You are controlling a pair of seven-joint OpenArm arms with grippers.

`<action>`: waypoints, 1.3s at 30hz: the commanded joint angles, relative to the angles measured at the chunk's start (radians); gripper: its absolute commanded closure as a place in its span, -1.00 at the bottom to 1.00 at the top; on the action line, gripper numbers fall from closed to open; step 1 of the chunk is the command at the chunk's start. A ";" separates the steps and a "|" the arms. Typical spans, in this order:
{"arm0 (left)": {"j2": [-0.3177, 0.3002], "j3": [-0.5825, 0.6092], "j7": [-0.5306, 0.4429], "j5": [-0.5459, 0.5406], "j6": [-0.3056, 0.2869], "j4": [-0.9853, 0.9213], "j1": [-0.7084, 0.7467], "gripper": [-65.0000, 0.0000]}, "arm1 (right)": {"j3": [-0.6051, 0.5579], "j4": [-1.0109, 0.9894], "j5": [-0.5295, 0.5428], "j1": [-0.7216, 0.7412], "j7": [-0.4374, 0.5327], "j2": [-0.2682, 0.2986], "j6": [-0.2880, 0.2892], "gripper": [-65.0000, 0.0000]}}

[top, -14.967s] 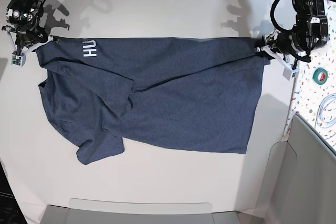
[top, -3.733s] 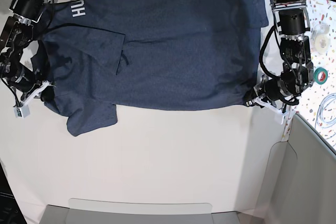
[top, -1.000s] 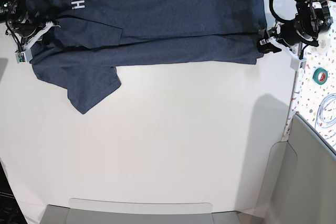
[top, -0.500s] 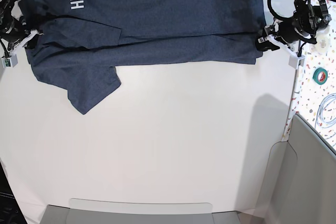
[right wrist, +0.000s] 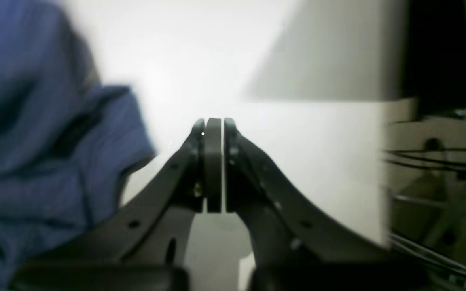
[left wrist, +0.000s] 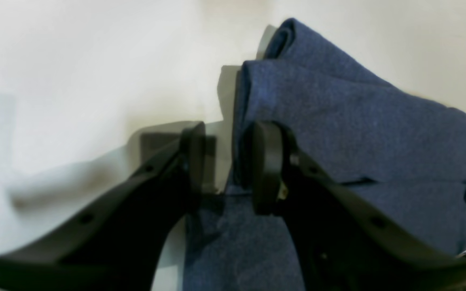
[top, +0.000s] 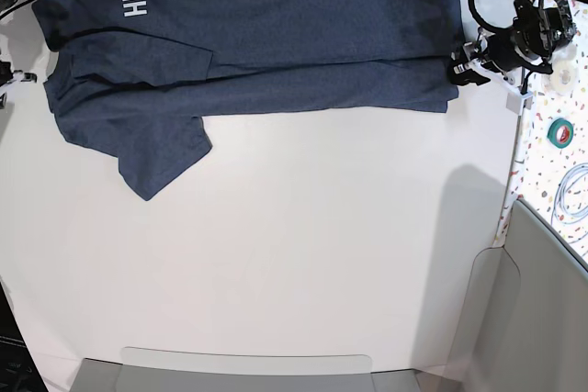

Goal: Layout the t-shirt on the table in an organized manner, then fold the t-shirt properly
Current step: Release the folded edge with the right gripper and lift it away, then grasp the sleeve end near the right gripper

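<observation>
Dark heathered navy-blue cotton t-shirt [top: 248, 43] lies folded lengthwise in a long band along the far edge of the smooth white table [top: 303, 245], white lettering [top: 134, 3] at its far corner, one sleeve [top: 156, 149] splayed toward the table middle. Left gripper [left wrist: 227, 161] sits at the shirt's folded end, jaws spread partway, one finger [left wrist: 267, 161] over the cloth, nothing pinched. Right gripper [right wrist: 213, 161] is pressed together, empty, over bare table just beside the shirt.
</observation>
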 commanded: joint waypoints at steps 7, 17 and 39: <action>-0.014 -0.007 -0.002 -0.005 -0.001 0.011 -0.001 0.39 | -0.130 -0.062 0.117 0.291 -0.121 0.009 0.022 0.37; -0.014 -0.007 -0.003 -0.005 0.000 0.011 -0.004 0.39 | -0.371 -0.511 0.294 0.518 -0.116 0.004 0.094 0.25; -0.013 -0.007 -0.003 -0.005 0.000 0.011 -0.008 0.39 | -0.510 -0.479 0.303 0.503 -0.047 -0.079 0.094 1.00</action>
